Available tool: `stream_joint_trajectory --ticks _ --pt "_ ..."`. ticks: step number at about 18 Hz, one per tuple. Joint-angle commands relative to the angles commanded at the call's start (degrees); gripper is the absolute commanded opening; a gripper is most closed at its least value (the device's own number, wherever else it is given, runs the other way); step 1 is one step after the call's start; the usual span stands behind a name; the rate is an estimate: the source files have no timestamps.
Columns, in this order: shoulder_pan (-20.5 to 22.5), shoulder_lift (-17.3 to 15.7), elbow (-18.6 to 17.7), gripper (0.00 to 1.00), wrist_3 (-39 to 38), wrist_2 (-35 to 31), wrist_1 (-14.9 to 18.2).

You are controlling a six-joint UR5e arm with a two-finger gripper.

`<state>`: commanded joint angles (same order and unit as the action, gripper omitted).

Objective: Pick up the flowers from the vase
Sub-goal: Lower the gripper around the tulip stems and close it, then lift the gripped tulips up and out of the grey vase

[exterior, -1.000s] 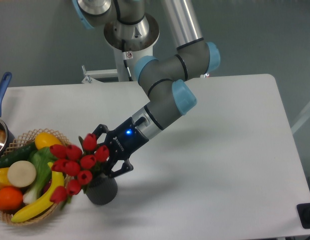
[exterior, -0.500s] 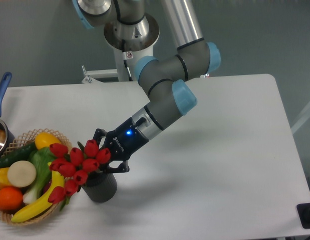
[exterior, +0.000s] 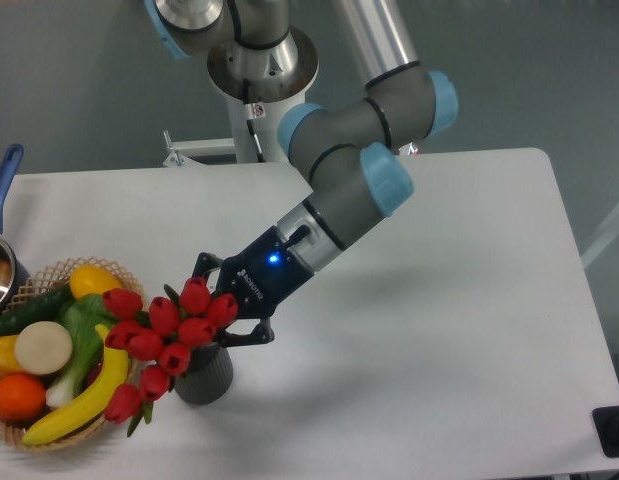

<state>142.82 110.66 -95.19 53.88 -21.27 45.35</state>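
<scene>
The flowers [exterior: 171, 336], a bunch of red tulip buds on short green stems, lean out to the left over the vase [exterior: 206, 380], a small dark grey cup near the table's front left. Their stems still reach down into the vase mouth. My gripper [exterior: 221, 310] comes in from the upper right and sits at the right side of the bunch just above the vase rim, shut on the flowers. Its fingertips are hidden behind the buds. The lowest bud hangs over the basket edge.
A wicker basket [exterior: 51, 272] with a banana [exterior: 84, 395], an orange, an onion and green vegetables stands right beside the vase on the left. A pot with a blue handle [exterior: 3, 185] is at the left edge. A black object [exterior: 611, 432] sits at the front right corner.
The arm and gripper have shifted a little right and the bunch has gone with them, turning more upright over the vase. The vase has stayed in place.
</scene>
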Motion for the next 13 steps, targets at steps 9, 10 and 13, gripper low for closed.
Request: stream_joint_trajectory --ticks 9,10,13 --pt "3.08 -3.17 2.54 0.20 -5.80 4.74 0.00" --pt "3.51 -3.25 3.59 0.20 -6.85 5.18 0.00" --pt "5.27 -3.26 6.84 0.20 -11.68 7.20 0.00"
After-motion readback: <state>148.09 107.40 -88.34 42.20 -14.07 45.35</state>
